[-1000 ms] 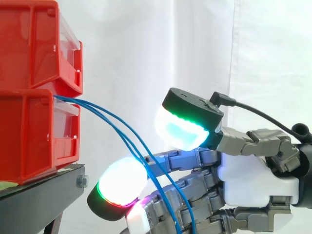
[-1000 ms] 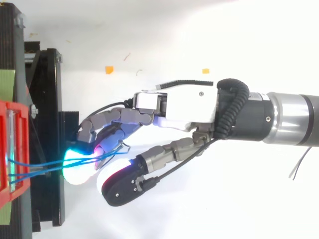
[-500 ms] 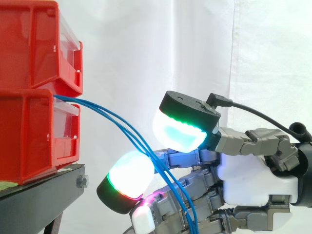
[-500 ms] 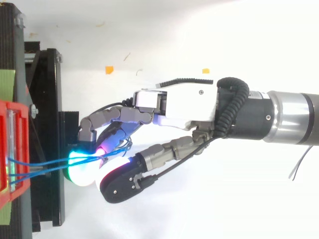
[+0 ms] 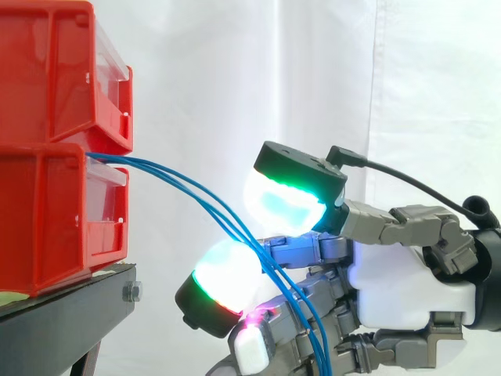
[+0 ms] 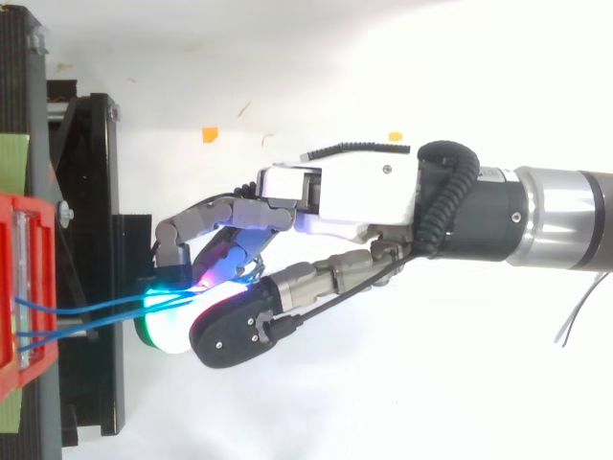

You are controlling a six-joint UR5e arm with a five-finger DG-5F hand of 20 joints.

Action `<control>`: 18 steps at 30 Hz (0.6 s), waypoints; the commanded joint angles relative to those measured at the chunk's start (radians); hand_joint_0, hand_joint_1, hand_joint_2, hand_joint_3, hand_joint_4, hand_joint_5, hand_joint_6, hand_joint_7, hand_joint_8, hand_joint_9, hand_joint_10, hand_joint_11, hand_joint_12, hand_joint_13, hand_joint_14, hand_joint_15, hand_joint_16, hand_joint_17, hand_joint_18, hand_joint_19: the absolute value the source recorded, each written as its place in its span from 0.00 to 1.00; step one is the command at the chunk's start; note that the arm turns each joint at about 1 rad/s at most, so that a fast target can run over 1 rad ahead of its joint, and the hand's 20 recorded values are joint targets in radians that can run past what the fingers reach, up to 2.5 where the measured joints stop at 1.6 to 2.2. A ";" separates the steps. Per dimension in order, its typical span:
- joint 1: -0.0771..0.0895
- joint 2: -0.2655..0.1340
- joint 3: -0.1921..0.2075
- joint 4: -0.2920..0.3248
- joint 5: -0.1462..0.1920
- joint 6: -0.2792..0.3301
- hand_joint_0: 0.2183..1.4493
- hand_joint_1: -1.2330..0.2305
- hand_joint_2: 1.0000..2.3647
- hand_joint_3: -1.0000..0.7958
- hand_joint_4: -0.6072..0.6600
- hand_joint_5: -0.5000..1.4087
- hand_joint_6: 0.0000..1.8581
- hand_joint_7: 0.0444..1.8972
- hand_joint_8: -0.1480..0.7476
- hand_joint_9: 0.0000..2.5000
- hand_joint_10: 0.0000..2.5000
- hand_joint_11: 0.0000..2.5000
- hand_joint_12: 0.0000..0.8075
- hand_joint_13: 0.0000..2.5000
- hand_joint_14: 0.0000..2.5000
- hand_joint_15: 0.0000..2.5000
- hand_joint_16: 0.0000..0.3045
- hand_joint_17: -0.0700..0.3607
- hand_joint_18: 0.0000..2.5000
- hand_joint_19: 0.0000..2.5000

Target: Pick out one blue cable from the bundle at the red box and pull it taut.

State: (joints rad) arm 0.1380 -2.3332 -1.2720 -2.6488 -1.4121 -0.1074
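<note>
Several blue cables [image 5: 133, 164] leave the gap between the upper red bin [image 5: 47, 70] and the lower red bin [image 5: 47, 219] and fall away rightward in a long, slack arc. They run down into the robot hand [image 5: 399, 290], which sits just off the front edge of the black stand [image 5: 63, 321].

The fingers are curled loosely round the bundle. The strands pass beneath the cyan-and-green thumb pad [image 5: 283, 205], cross the finger beside the white-and-green fingertip pad [image 5: 227, 270], and thread down among the lower fingers. In the side view a gap shows between the thumb pad and that fingertip pad, so I judge the pinch is not fully closed. From above, the thumb overlaps the glowing fingertip, with the cables leading into it from the bins.

By my reading the task is about midway. The hand has reached the cables and gathered them. No single strand looks separated from the others, and none is taut, since every one curves downward. What remains is isolating one cable, clamping it firmly and drawing it away from the bins until it straightens.

The cables look thin, smooth and flexible, lying close together and fanning slightly.
</note>
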 commanded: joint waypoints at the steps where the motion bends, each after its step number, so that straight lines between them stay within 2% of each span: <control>1: -0.003 0.000 0.005 -0.002 -0.001 0.000 0.30 0.59 0.00 0.32 0.51 0.23 0.31 0.63 0.48 0.37 0.01 0.19 0.35 0.29 0.01 0.13 0.12 0.35 0.19 0.20; 6: -0.006 0.000 0.020 -0.017 -0.011 -0.002 0.30 0.61 0.00 0.30 0.53 0.23 0.36 0.54 0.50 0.40 0.01 0.20 0.35 0.30 0.01 0.13 0.11 0.34 0.20 0.19; 12: -0.009 0.000 0.031 -0.028 -0.011 -0.003 0.31 0.56 0.01 0.34 0.57 0.23 0.40 0.51 0.52 0.43 0.01 0.20 0.34 0.32 0.01 0.13 0.11 0.34 0.23 0.18; 18: -0.009 0.000 0.031 -0.026 -0.008 -0.005 0.30 0.54 0.01 0.39 0.57 0.23 0.42 0.52 0.53 0.44 0.01 0.21 0.35 0.32 0.00 0.12 0.11 0.34 0.24 0.18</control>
State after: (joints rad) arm 0.1292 -2.3333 -1.2415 -2.6759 -1.4222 -0.1106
